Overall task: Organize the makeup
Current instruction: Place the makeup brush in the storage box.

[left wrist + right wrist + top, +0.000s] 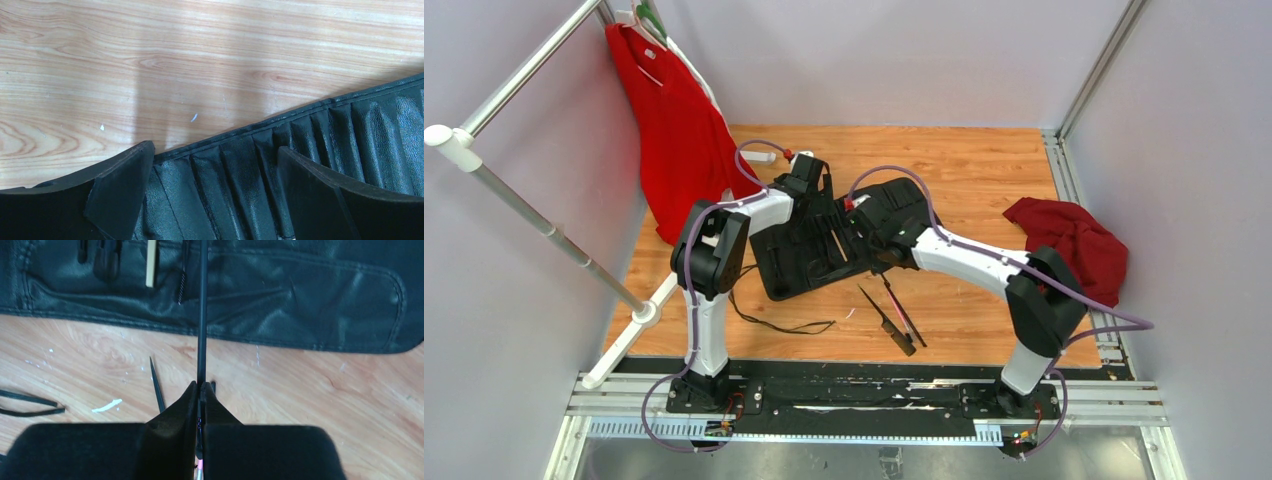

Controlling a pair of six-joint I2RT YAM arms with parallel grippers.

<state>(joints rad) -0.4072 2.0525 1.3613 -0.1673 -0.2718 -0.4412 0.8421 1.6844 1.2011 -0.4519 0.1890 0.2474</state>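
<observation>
Bright, even overhead lighting; all three views largely sharp, without glare.
A soft shadow crosses the wooden table [75,60]; the near fingers [172,415] in the right wrist view are slightly blurred.

Left fingers [120,187] spread wide, right fingers [171,412] pinched together

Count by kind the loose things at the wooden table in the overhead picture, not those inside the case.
Black roll-up case: 1
Makeup tools outside the case: 3, a comb-like one, a pink-accented one and a thin dark one
Black cord: 1
Dark red cloth: 1
Total: 6
</observation>
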